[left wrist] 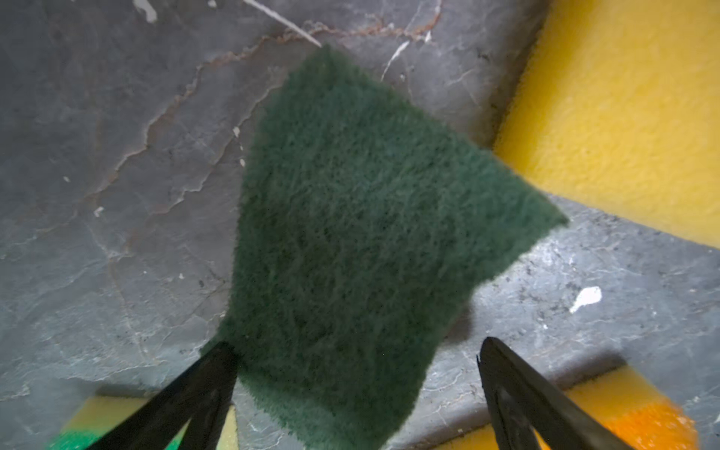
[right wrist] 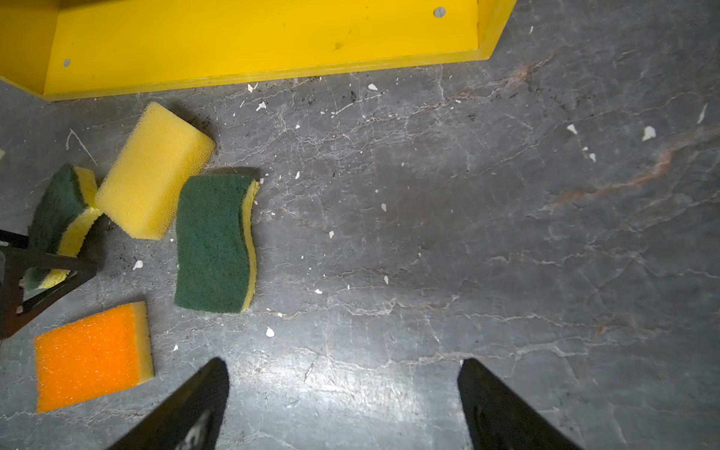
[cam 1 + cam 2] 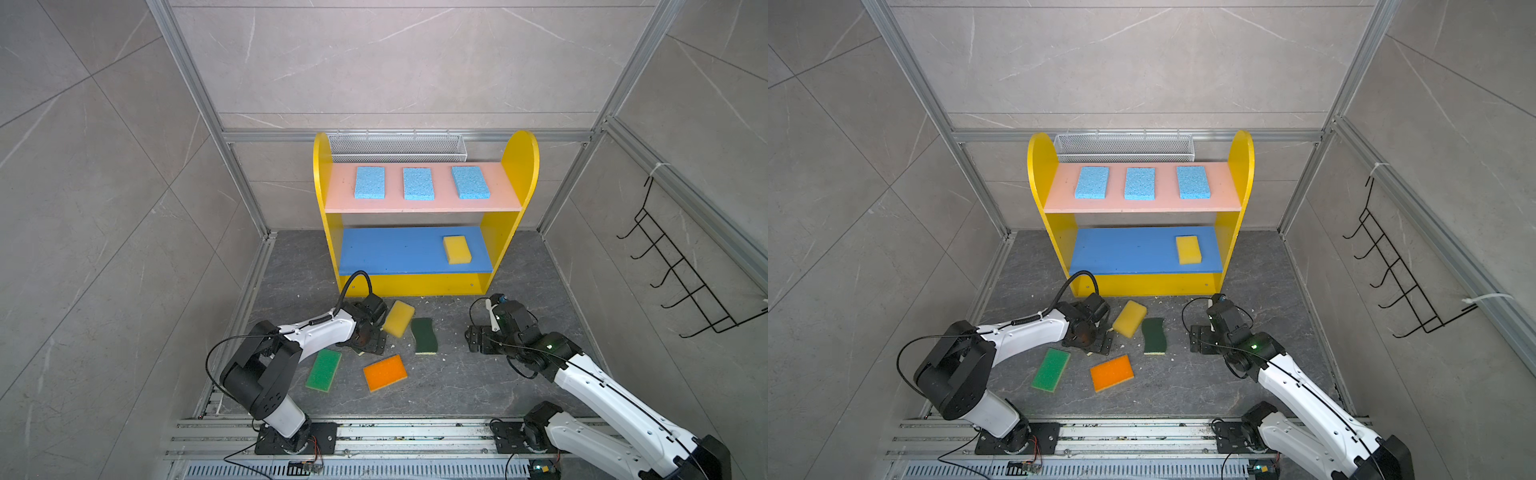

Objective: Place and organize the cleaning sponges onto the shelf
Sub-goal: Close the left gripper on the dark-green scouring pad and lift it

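- On the pink board [image 3: 419, 205] of the shelf [image 3: 519, 166], three blue sponges [image 3: 418, 183] are laid in a row. One yellow sponge [image 3: 457, 249] is set at the 3 o'clock end of the blue board [image 3: 390, 253].
- At 6 o'clock of the shelf, five sponges are left on the floor [image 2: 467, 233], so the task is judged nearly half done.
- The left gripper [image 1: 356, 345] is held wide open over a dark sponge [image 1: 350, 214], its jaws straddling one end. Nothing is gripped yet.
- From that gripper, in a top view, a loose yellow sponge [image 3: 398, 318] is found at 2 o'clock, touching the dark sponge. A second dark sponge [image 3: 424, 336] is found at 3, an orange sponge [image 3: 385, 372] at 5 and a green sponge [image 3: 323, 370] at 7.
- The right gripper [image 2: 343, 362] is spread open over bare floor, empty.
- Pickup of the dark sponge is judged the step in hand. A short descent and a close across its width are called for next, with the yellow neighbour left uncaught.
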Motion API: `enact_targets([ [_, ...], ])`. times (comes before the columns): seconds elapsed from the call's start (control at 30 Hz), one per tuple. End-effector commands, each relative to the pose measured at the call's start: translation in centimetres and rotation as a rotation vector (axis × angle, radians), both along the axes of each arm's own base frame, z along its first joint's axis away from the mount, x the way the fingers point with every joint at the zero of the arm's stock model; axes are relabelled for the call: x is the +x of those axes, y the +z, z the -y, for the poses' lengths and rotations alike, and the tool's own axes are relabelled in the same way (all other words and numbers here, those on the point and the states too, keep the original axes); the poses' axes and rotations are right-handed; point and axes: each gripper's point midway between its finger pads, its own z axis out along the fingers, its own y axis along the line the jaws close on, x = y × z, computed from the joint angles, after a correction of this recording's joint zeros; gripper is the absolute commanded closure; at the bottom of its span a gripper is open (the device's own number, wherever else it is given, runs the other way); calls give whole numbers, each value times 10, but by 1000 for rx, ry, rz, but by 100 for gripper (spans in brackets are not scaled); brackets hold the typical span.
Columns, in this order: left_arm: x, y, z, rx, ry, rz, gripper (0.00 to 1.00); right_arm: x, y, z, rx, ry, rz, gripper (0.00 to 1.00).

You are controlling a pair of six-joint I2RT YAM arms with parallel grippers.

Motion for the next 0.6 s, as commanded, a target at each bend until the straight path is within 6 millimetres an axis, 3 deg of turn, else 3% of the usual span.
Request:
enact_targets([
  [0.0,8,24,28,-129,27,40,3,-1,4,-2,3,16,4,6],
  [0.23,8,38,48,-195,17,-5,4,-4,0,-1,-2,18,-6,6],
  [0.57,7,42,23,-95,-11,52,0,-8,0,1,5,19,-2,6],
])
